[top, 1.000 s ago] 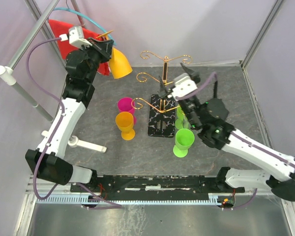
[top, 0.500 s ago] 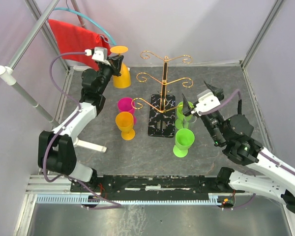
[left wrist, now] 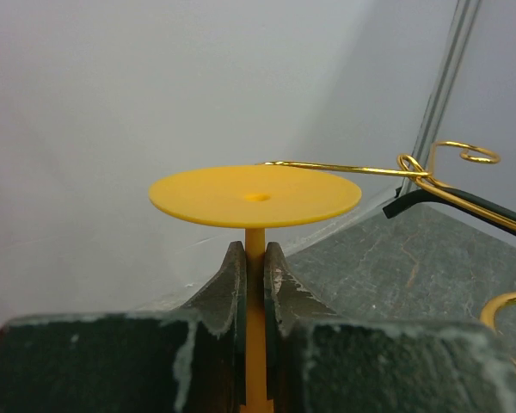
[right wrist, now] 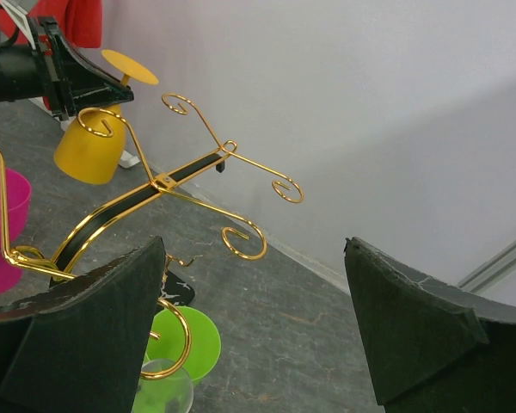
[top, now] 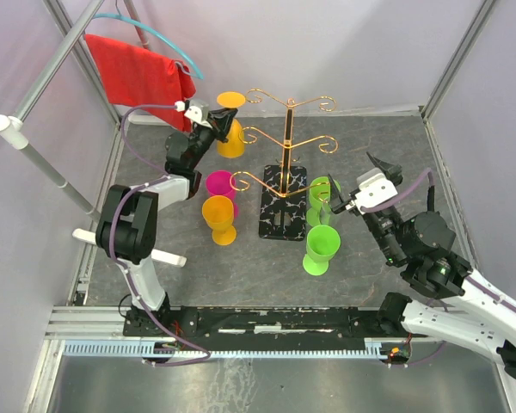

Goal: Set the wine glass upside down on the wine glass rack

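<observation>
Holding the orange wine glass [left wrist: 254, 196] by its stem, the left tool [left wrist: 254, 288] has both fingers [left wrist: 230, 297] closed tight against it, with the flat round foot directly above the fingers and the bowl below them, so the glass is upside down. In the overhead view the left tool [top: 211, 120] reaches towards the far side of the bench [top: 387, 146], and the wine glass [top: 230, 131] sits at its tip. The bowl's rim hangs well clear of the bench.

The wine glass rack [top: 287, 138] stands to the right of the left tool. Its gold post rises from a black, white-veined base. From the left wrist camera, one scroll-ended arm of the rack [left wrist: 430, 176] runs level with the glass foot on the tool's right side; contact between wire and foot cannot be confirmed. The glass is not hung on any arm.

The right tool [top: 356, 177] is spread wide and grips nothing. Seen from its own camera, the right tool [right wrist: 254, 258] faces the rack [right wrist: 168, 181], with the wire scrolls ahead of and between its dark fingers [right wrist: 86, 335].

A magenta cup [top: 219, 183] and an orange goblet [top: 218, 217] stand beside the rack base on the side nearer the left tool. Two green cups [top: 322, 245] stand on the side nearer the right tool. A red cloth [top: 138, 69] hangs behind the left tool.
</observation>
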`<state>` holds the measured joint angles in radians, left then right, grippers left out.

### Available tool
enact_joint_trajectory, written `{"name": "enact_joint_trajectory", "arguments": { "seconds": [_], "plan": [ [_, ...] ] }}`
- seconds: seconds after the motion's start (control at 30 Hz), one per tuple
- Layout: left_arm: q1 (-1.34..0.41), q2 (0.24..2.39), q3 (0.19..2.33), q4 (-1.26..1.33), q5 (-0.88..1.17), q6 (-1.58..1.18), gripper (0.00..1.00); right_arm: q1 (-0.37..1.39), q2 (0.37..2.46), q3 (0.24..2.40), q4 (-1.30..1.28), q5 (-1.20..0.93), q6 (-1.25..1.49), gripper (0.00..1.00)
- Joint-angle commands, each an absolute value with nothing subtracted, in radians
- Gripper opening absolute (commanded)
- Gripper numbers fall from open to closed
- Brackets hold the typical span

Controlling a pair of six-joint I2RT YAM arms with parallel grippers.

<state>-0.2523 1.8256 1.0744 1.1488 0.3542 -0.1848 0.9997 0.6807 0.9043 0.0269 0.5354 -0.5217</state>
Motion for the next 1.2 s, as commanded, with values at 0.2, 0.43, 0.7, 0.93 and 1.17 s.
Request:
{"name": "enact_joint_trajectory", "arguments": {
  "seconds": [0.2, 0.43, 0.7, 0.93, 1.17],
  "plan": [
    [-0.327, 1.913, 1.186, 1.274, 0.425, -0.121, 0.03, 1.004, 0.657, 0.889, 0.041, 0.531, -0.514, 0.94],
    [-0.357, 1.988, 1.253, 1.257, 0.415, -0.12, 0.03, 1.003, 0.663, 0.889, 0.052, 0.529, -0.529, 0.95],
    [-0.365, 2.054, 1.309, 1.273, 0.4, -0.131, 0.03, 1.005, 0.668, 0.89, 0.051, 0.53, -0.534, 0.95],
    [-0.376, 2.117, 1.409, 1.253, 0.397, -0.147, 0.03, 1.004, 0.666, 0.889, 0.052, 0.535, -0.541, 0.96],
    [-0.374, 2.163, 1.46, 1.235, 0.325, -0.139, 0.07, 1.004, 0.666, 0.892, 0.05, 0.533, -0.542, 0.96]
  ]
}}
